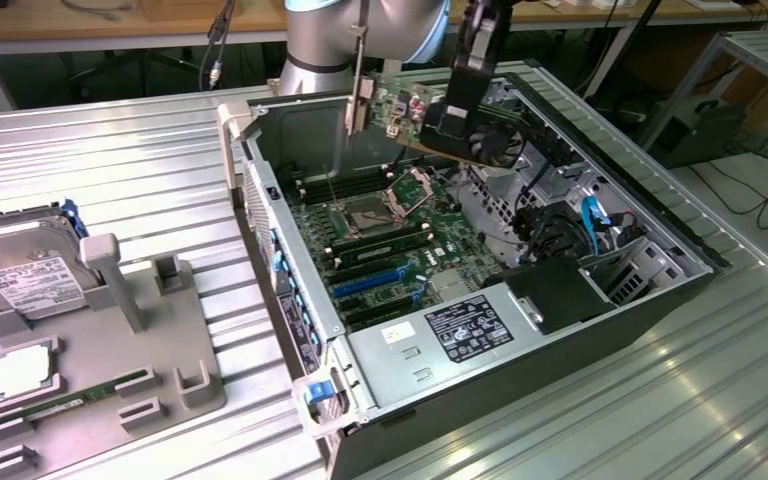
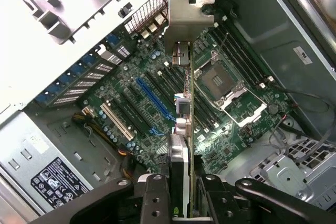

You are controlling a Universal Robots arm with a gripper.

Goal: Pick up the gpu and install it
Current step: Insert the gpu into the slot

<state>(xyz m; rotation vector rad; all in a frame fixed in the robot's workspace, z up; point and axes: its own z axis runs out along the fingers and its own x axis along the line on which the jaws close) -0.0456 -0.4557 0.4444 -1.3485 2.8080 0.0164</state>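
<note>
**Item:** gpu (image 1: pixel 418 112). Thin flat card with a green circuit board. A black cooler with a round fan (image 1: pixel 494 145) sits on one face, and a bent silver sheet-metal bracket (image 2: pixel 186 18) closes one end.

**Position:** in the air above the far end of the open computer case (image 1: pixel 651 215), tilted and seated in no slot. In the wrist view it stands edge-on over the motherboard (image 2: pixel 131 124).

**Holder:** gripper (image 2: pixel 182 192). Its black jaws are closed on the card's two faces, toward the end away from the bracket.

**Beneath:**
- The motherboard is green, with a square silver CPU socket (image 2: pixel 220 80) and a long blue expansion slot (image 2: pixel 155 98).
- The power supply (image 1: pixel 404 370) is a grey metal box with a black label; the white print is too small to read.

**Beside the case, to the exterior view's left:** a grey moulded holder (image 1: pixel 157 340) on the ribbed metal worktop (image 1: pixel 117 160). It carries a silver hard drive (image 1: pixel 31 280) with an unreadable white label.
</note>
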